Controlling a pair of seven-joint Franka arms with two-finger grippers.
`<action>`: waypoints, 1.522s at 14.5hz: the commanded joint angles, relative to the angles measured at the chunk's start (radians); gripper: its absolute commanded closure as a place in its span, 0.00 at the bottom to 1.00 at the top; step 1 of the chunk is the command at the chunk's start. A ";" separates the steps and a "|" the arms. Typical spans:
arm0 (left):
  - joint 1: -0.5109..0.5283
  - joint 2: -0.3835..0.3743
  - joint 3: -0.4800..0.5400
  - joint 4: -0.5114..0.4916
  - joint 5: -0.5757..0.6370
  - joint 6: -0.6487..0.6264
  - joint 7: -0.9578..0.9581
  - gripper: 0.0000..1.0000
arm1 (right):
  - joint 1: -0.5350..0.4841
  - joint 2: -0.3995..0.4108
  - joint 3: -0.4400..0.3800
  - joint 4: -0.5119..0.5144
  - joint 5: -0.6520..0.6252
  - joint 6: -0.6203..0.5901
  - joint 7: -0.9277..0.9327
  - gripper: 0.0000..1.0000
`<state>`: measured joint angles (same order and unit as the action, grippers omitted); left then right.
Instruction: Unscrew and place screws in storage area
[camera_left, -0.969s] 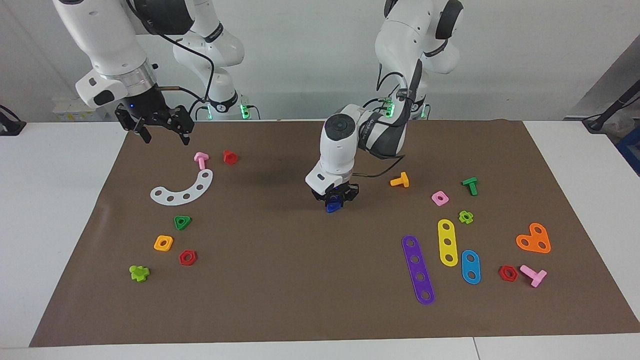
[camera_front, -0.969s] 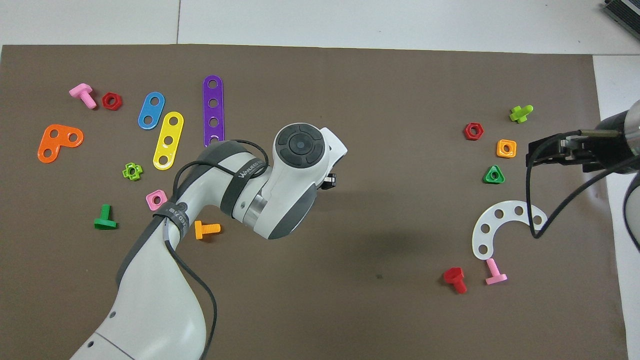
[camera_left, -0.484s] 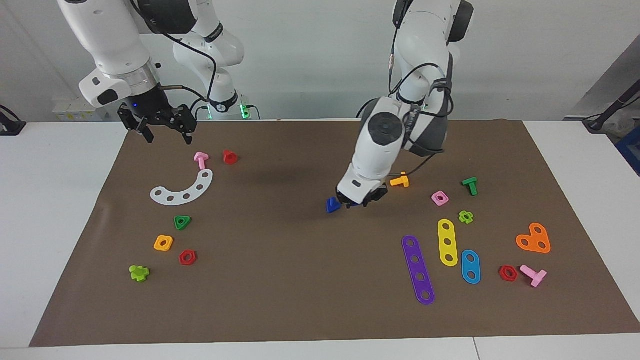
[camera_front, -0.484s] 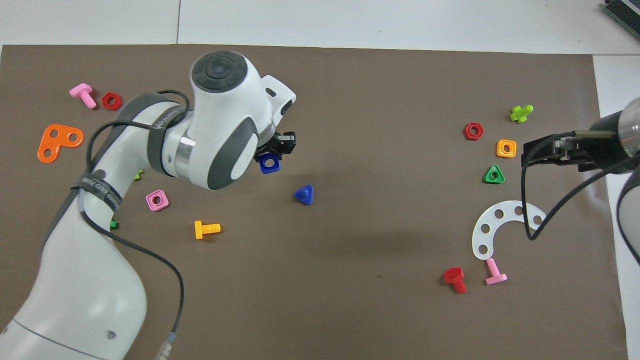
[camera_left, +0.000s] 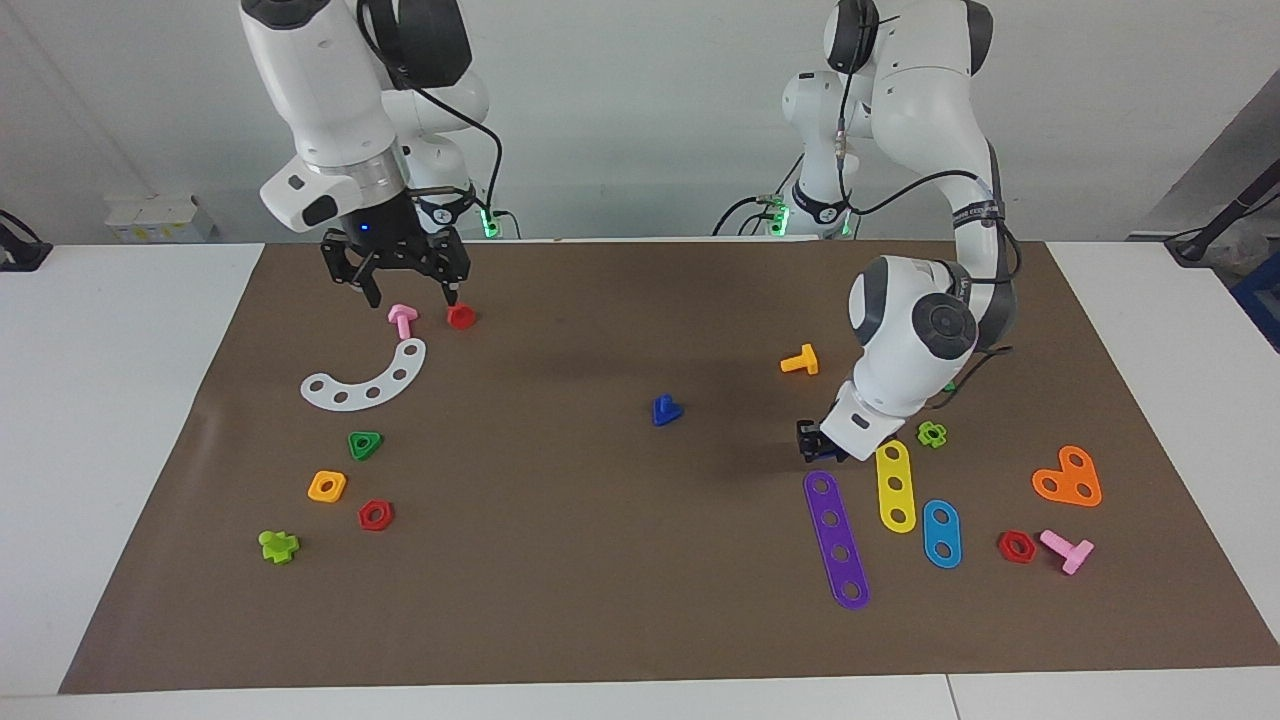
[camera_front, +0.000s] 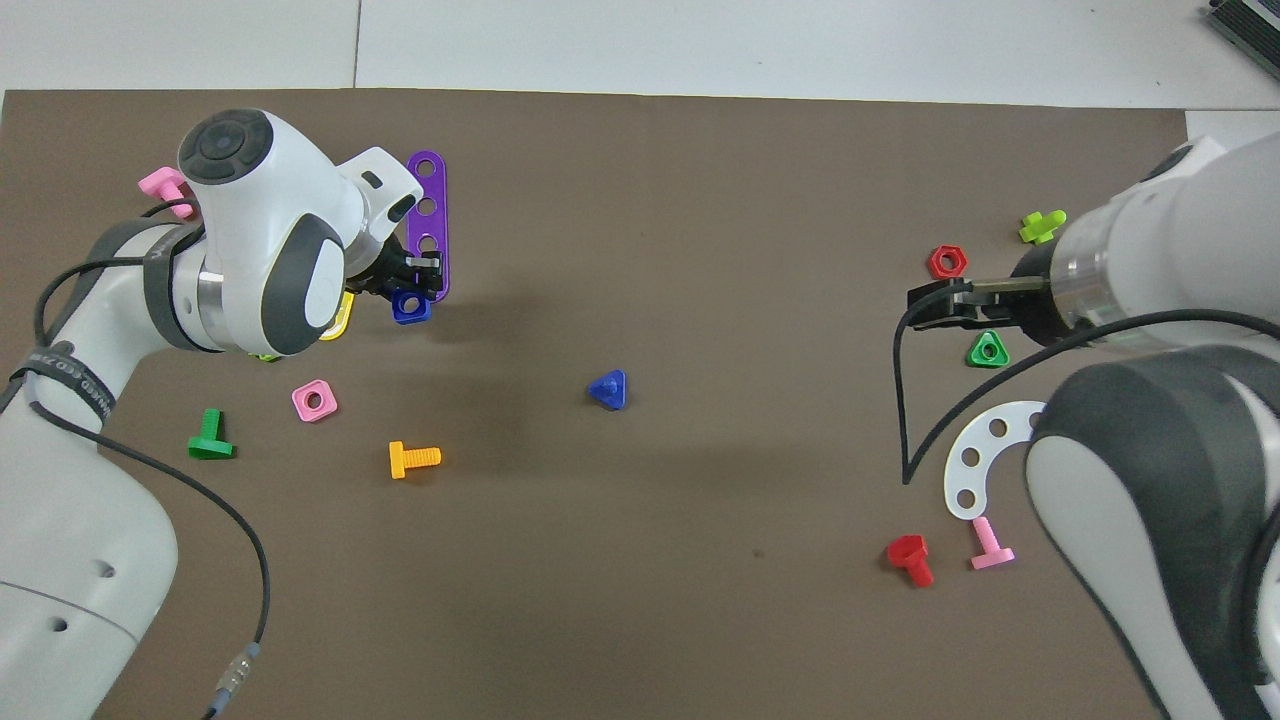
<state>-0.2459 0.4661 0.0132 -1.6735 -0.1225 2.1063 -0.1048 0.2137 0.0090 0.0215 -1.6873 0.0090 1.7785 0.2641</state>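
Note:
The royal-blue screw (camera_left: 665, 410) with its triangular head lies alone on the brown mat (camera_left: 600, 580) near the middle; it also shows in the overhead view (camera_front: 608, 388). My left gripper (camera_left: 816, 442) is low over the mat toward the left arm's end, beside the near end of the purple strip (camera_left: 836, 540). In the overhead view the left gripper (camera_front: 412, 285) is shut on a blue square nut (camera_front: 411, 307). My right gripper (camera_left: 411, 292) is open and empty, hanging high near a red nut and a green triangular nut.
Toward the right arm's end lie a white curved strip (camera_left: 368, 378), a green triangular nut (camera_left: 365, 445), an orange nut (camera_left: 327, 486), a red nut (camera_left: 375, 515) and a lime piece (camera_left: 278, 546). Toward the left arm's end lie yellow (camera_left: 895, 485) and blue (camera_left: 941, 533) strips, an orange heart plate (camera_left: 1068, 478) and an orange screw (camera_left: 800, 361).
The left gripper lifted the blue nut off the blue screw and carried it toward the left arm's end, beside the purple strip; the screw stayed. The right gripper moved toward the middle of the mat.

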 joint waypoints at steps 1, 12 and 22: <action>0.011 -0.080 -0.002 -0.139 -0.009 0.060 0.048 0.97 | 0.082 0.061 0.001 -0.015 -0.006 0.096 0.105 0.01; 0.037 -0.118 0.071 -0.106 0.075 -0.078 0.109 0.00 | 0.357 0.348 0.001 -0.006 -0.092 0.421 0.388 0.02; 0.283 -0.348 0.079 -0.135 0.076 -0.370 0.243 0.00 | 0.447 0.500 0.001 -0.003 -0.230 0.544 0.504 0.15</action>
<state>0.0158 0.1883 0.1016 -1.7646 -0.0632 1.7568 0.1178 0.6511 0.4873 0.0257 -1.6993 -0.1841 2.3064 0.7438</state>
